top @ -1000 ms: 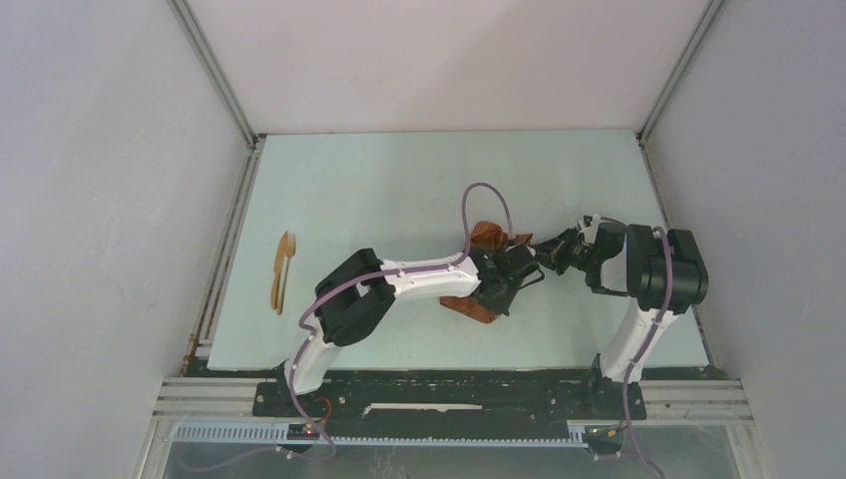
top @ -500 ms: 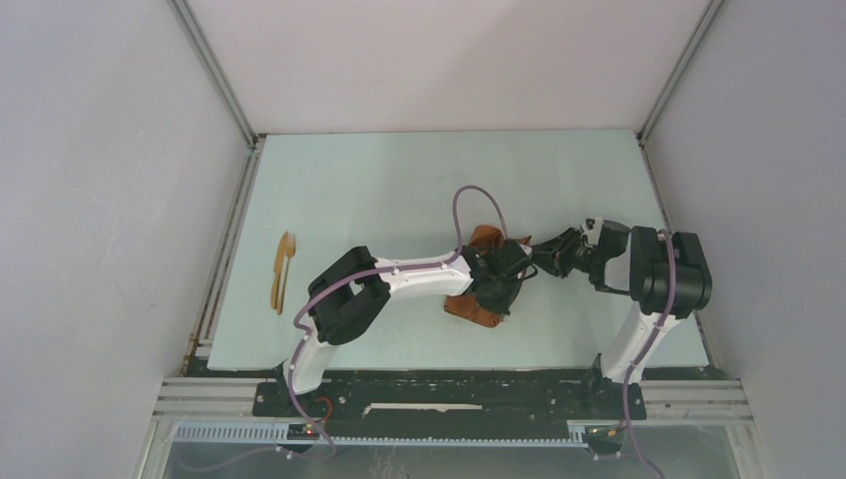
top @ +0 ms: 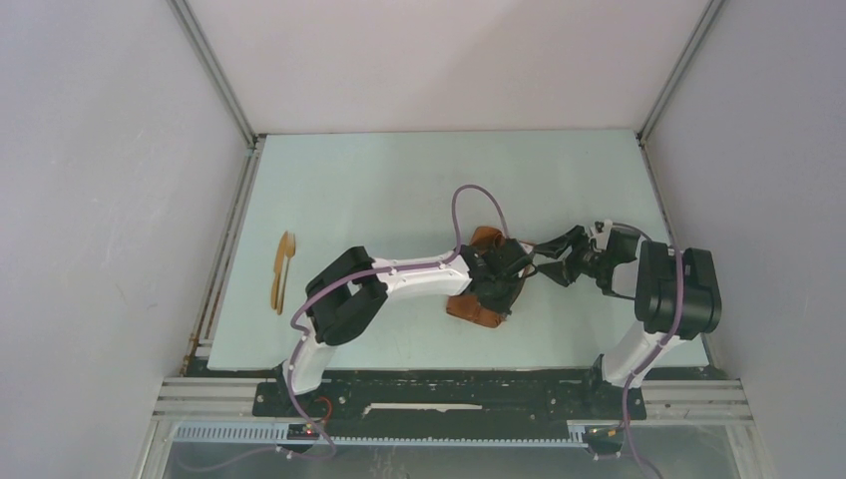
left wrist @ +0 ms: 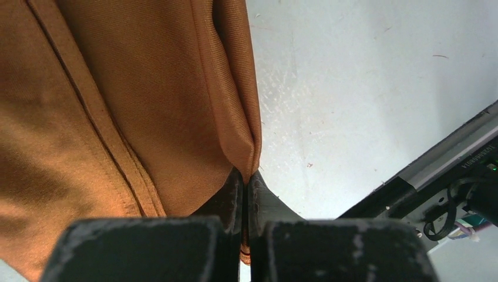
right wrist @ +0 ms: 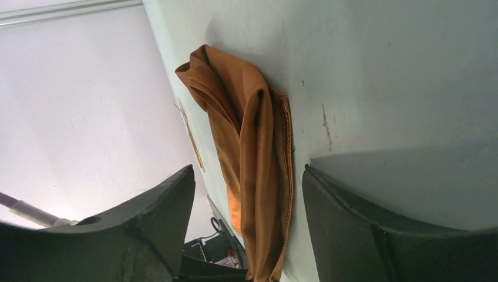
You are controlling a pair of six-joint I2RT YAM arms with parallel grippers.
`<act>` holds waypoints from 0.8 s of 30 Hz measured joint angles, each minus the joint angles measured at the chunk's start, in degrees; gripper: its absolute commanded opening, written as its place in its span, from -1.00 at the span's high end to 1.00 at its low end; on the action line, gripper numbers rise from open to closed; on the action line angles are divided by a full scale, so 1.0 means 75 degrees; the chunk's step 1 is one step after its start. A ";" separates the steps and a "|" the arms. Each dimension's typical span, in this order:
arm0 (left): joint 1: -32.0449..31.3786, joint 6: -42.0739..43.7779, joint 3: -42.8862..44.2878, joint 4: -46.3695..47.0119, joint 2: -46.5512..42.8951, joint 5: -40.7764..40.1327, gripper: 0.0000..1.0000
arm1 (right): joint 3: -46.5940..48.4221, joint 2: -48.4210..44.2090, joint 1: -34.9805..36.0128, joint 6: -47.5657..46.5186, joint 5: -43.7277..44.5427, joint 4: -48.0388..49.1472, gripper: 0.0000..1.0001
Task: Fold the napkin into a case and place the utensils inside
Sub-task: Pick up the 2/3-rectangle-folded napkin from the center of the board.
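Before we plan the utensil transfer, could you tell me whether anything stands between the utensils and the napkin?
Yes: the left arm reaches across the straight path between the utensils, lying far left, and the napkin, where the left gripper is shut on a fold of cloth.

Folded napkin [right wrist: 253, 176] ahead of tool [right wrist: 246, 171] (jaws apart).

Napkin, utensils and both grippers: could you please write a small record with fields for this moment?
napkin: partly folded, bunched up on the table
left gripper: shut on a fold of the napkin
right gripper: open, holds nothing, beside the napkin
utensils: on the left side of the table, apart from the napkin, not inside it
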 measured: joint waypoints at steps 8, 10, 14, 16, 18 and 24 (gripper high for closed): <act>0.0015 -0.0044 -0.0172 0.0044 -0.0458 0.0000 1.00 | 0.0012 -0.0513 0.0399 -0.0093 0.0230 -0.0396 -0.99; 0.0023 -0.0050 -0.0224 0.0058 -0.0542 0.0000 1.00 | 0.0012 -0.0513 0.0536 -0.0085 0.0245 -0.0431 -0.98; 0.0035 -0.0055 -0.0271 0.0058 -0.0662 -0.0003 1.00 | 0.0012 -0.0498 0.0749 0.0009 0.0277 -0.0399 -0.89; 0.0044 -0.0055 -0.0312 0.0064 -0.0723 -0.0003 1.00 | 0.0009 -0.0449 0.0796 0.0090 0.0289 -0.0312 -0.79; 0.0050 -0.0058 -0.0353 0.0064 -0.0772 -0.0003 1.00 | 0.0000 -0.0364 0.0801 0.0184 0.0312 -0.0198 -0.61; 0.0050 -0.0090 -0.0370 0.0099 -0.0781 0.0023 1.00 | -0.0041 0.0172 0.0697 0.0455 0.0393 0.0425 0.11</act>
